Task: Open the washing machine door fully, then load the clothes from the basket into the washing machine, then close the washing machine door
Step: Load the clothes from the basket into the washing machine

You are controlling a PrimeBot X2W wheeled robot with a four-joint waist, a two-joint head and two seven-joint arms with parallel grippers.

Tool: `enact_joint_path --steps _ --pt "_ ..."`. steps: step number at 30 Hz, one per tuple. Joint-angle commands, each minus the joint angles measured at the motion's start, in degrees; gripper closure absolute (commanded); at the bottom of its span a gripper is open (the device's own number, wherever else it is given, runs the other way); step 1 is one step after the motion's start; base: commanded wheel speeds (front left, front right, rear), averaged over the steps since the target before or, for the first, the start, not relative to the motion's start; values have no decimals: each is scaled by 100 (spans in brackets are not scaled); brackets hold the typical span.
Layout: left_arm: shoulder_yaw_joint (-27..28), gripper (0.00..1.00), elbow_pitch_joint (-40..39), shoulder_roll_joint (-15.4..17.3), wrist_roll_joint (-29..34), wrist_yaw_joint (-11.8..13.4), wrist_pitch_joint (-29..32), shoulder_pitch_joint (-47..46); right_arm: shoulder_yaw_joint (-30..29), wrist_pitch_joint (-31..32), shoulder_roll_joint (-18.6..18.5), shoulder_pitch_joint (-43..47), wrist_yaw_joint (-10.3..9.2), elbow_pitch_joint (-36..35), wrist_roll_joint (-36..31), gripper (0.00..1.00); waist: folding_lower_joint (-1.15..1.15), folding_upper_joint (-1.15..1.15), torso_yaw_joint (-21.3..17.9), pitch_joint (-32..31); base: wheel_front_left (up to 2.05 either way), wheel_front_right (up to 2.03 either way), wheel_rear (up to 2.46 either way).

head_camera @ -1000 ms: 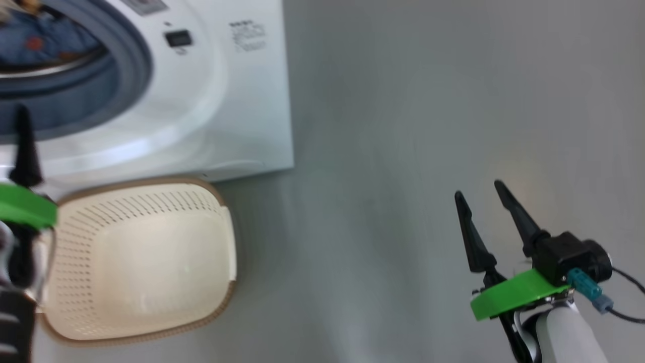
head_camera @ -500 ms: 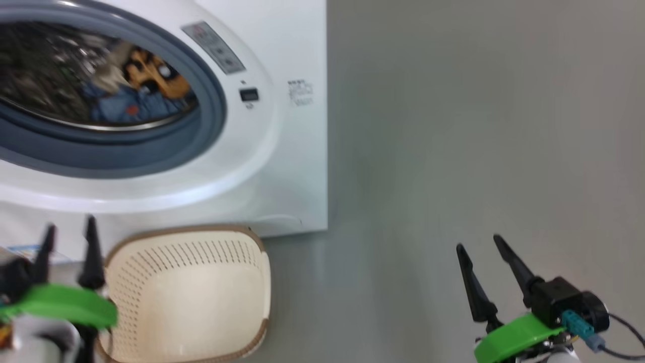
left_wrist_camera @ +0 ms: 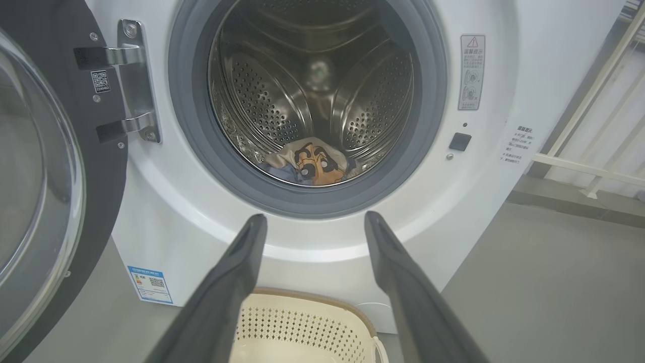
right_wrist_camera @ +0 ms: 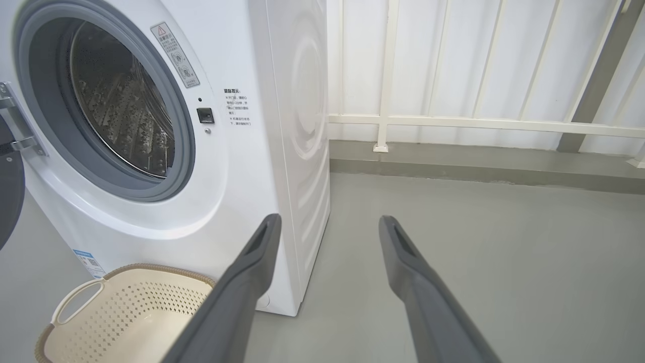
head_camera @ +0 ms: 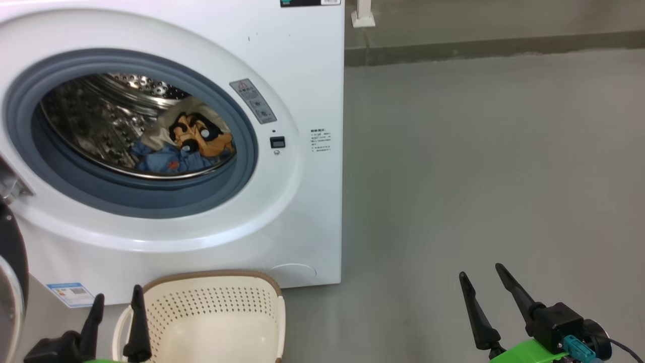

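Head view: one bundle of the clothes (head_camera: 189, 146) lies low in the steel drum (left_wrist_camera: 282, 85), at about nine o'clock of the frame. It is blue fabric under a pale fold with an orange and black cartoon print; how many garments make it up I cannot tell. One washing machine (head_camera: 307, 65) holds it, its single round opening ringed by one grey gasket (head_camera: 244, 171). The washing machine door (left_wrist_camera: 103, 191) stands wide open at nine o'clock in the left wrist view, hung on one metal hinge plate (left_wrist_camera: 135, 80) with two arms, black rim and bulging glass both showing. One basket (head_camera: 216, 302) sits on the grey floor (head_camera: 478, 161) just in front of the machine's base, at seven o'clock of the head view, with perforated cream walls and a brown rim. On the machine's front are one blue sticker (head_camera: 70, 294) at eight o'clock, and one grey warning label (head_camera: 253, 101) and one small dark latch socket (head_camera: 277, 142) just right of the opening.

Two grippers show. The left gripper (head_camera: 117, 293) is at seven o'clock, near the basket's left edge, its two fingers spread with nothing between them. The right gripper (head_camera: 479, 270) is at five o'clock over bare floor, well apart from the machine, its two fingers likewise spread and gripping nothing. One white railing (right_wrist_camera: 453, 122) runs behind the machine at one o'clock in the right wrist view
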Motion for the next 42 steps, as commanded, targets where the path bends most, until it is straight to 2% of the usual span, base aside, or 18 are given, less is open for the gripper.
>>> enact_joint_path --steps 1,15,42 --pt "197 0 -271 22 71 -37 -37 -21 119 -28 -19 -31 9 -184 67 0 0 0 45 -160 0 0 0" --pt "79 0 -684 -230 227 -157 -37 237 90 -28 -19 21 9 -282 201 0 0 0 100 -226 0 0 0" --pt "13 0 -563 -372 371 -212 -37 262 108 -28 -19 -30 9 -297 220 0 0 0 36 -211 0 0 0"
